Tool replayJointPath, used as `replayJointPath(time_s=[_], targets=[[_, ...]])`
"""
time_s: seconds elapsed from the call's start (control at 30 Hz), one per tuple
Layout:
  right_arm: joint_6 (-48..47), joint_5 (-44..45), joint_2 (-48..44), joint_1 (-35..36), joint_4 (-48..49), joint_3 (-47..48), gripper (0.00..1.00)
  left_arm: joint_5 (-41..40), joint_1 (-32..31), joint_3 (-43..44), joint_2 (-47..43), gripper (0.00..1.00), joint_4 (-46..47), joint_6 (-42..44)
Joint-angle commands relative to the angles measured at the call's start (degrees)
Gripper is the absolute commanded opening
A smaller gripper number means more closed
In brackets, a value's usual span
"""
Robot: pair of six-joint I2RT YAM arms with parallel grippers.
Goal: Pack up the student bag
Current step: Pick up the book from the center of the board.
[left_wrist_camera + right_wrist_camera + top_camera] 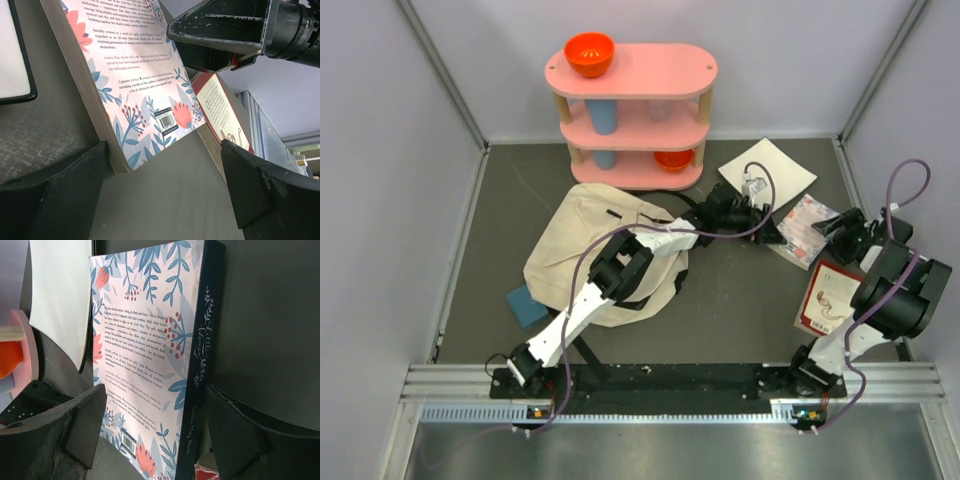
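Top external view: cream soft-fabric student bag with black straps slumps mid-left on the dark grey table, with the left arm reaching across it. Well apart to its right, a floral paperback book lies flat, and a red-and-white book sits nearer. Left gripper: jaws wide apart, low at the floral book's corner, holding nothing. Right gripper: jaws apart, one finger over the floral book's cover, its dark spine beside the other; contact unclear. Bag lies left of both claws, so the floral book likely has to travel left.
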Motion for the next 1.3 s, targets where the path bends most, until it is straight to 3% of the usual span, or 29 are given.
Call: replayJointPath(time_s=[0.0, 0.17, 0.33, 0.5, 0.53, 0.57, 0.73, 0.97, 1.07, 1.17, 1.27], targets=[[-1.82, -3.74, -0.27, 0.03, -1.82, -1.81, 0.73, 3.6, -0.86, 4.91, 1.9, 0.97, -0.17, -0.27], [-0.51, -6.64, 0.78, 0.03, 0.03, -1.81, 0.73, 6.15, -1.74, 6.66, 2.78, 0.96, -1.14, -0.36], [-2.52, -8.58, 2.1, 1.25, -1.98, -0.06, 0.64, 8.43, -2.27, 6.32, 3.05, 0.88, -1.84, -1.06], [-4.46, -7.08, 1.4, 4.77, -6.74, 1.88, 0.49, 7.74, -2.27, 2.46, -0.19, 0.67, -2.02, -0.27], [-4.37, -7.08, 0.96, 5.73, -6.74, 1.88, 0.49, 7.39, -2.18, 1.84, -0.9, 0.56, -2.02, -0.1], [-4.28, -7.26, 0.61, 6.09, -6.74, 1.88, 0.39, 7.03, -2.18, 1.14, -1.61, 0.52, -2.19, 0.25], [-2.0, -12.0, -2.72, 6.71, -4.28, 0.65, 0.18, 5.36, -2.18, -2.82, -6.09, 0.46, -3.68, 1.83], [-0.41, -15.43, -7.21, 8.64, -5.24, -1.19, 0.31, 7.99, -2.27, -3.0, -6.97, 0.4, -3.16, 0.87], [-0.68, -14.91, -8.18, 9.17, -6.47, -3.03, 0.42, 8.87, -2.18, -4.66, -7.5, 0.38, -1.41, 0.26], [-1.65, -14.38, -9.5, 9.34, -7.62, -4.44, 0.45, 9.58, -2.27, -5.63, -8.12, 0.38, -0.01, -0.62], [-2.52, -12.8, -10.55, 9.34, -8.92, -5.24, 0.41, 9.58, -2.27, -5.64, -8.12, 0.37, 1.14, -1.59]])
